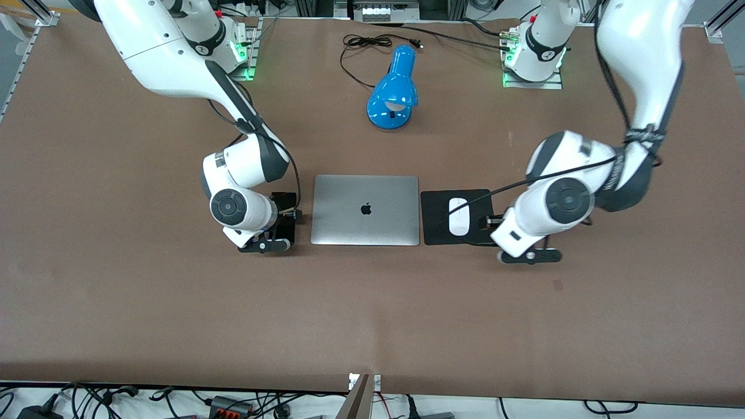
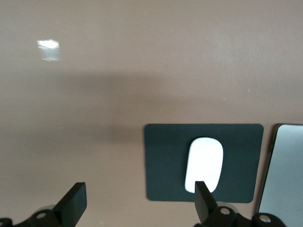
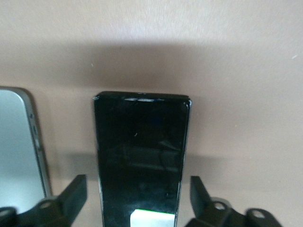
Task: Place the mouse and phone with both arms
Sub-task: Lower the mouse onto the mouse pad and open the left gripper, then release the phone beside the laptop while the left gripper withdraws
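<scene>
The white mouse [image 1: 458,216] lies on a black mat [image 1: 433,230] beside the laptop, toward the left arm's end of the table. It also shows in the left wrist view [image 2: 204,163]. My left gripper [image 1: 492,223] is open and empty, high over the mat's edge beside the mouse; in its own view [image 2: 139,203] one fingertip [image 2: 202,196] overlaps the mouse's end. The black phone [image 1: 286,202] lies flat beside the laptop, toward the right arm's end of the table. My right gripper [image 3: 138,196] is open, its fingers straddling the phone [image 3: 141,151] with gaps on both sides.
A closed silver laptop [image 1: 365,209] lies between the phone and the mat. A blue desk lamp [image 1: 393,90] with a black cord stands farther from the front camera than the laptop. The brown table [image 1: 372,308] is bare nearer the camera.
</scene>
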Robot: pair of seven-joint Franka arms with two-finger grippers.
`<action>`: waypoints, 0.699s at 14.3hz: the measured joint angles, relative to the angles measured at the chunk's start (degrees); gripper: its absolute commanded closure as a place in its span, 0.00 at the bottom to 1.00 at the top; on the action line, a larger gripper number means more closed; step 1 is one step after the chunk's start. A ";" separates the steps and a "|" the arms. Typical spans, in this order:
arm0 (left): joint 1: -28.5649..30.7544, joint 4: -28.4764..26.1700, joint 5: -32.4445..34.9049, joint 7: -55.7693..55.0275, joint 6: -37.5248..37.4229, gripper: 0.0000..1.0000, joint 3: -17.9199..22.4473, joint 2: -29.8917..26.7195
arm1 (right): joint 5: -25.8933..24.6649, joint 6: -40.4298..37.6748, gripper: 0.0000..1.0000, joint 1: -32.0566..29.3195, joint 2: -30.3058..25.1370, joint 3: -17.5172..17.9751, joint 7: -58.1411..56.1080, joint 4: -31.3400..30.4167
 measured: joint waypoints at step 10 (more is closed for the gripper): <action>10.03 1.00 -1.81 5.90 -10.55 0.00 -0.12 -18.10 | -0.05 -19.40 0.00 -6.35 -13.95 -2.06 -0.36 13.34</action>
